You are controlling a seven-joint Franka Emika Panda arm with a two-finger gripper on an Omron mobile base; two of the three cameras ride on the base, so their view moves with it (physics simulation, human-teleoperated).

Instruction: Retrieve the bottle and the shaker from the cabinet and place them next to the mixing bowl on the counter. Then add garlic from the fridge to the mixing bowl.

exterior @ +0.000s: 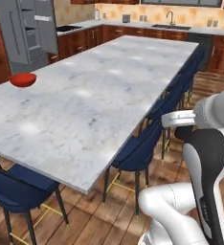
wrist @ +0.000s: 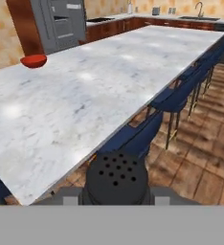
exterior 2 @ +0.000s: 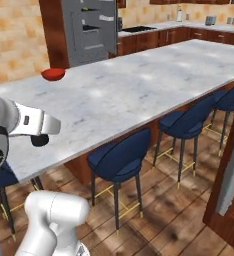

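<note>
Black and studded with small holes, the shaker (wrist: pixel 116 179) sits right at the bottom of the hand view, and we judge the gripper (wrist: pixel 116 198) is pinching it between its jaws, as the fingers themselves show on either side of its body. From there we look out across the counter (exterior: pixel 99 95), a long veined marble top with blue chairs (exterior 2: pixel 120 159) tucked along its near edge. The mixing bowl (exterior: pixel 23 79) rests far off at the corner nearest the fridge (exterior 2: pixel 86 30), well apart from the hand.

To do this step well, we think the shaker should be carried upright over the marble, kept level so nothing spills from the top, then set down just beside the bowl without nudging it. The base probably needs to close in first, since the bowl looks beyond easy reach.

In the base views the arm is folded close to the body, forearm raised, wrist held off the counter's near edge and pointing toward the bowl.
</note>
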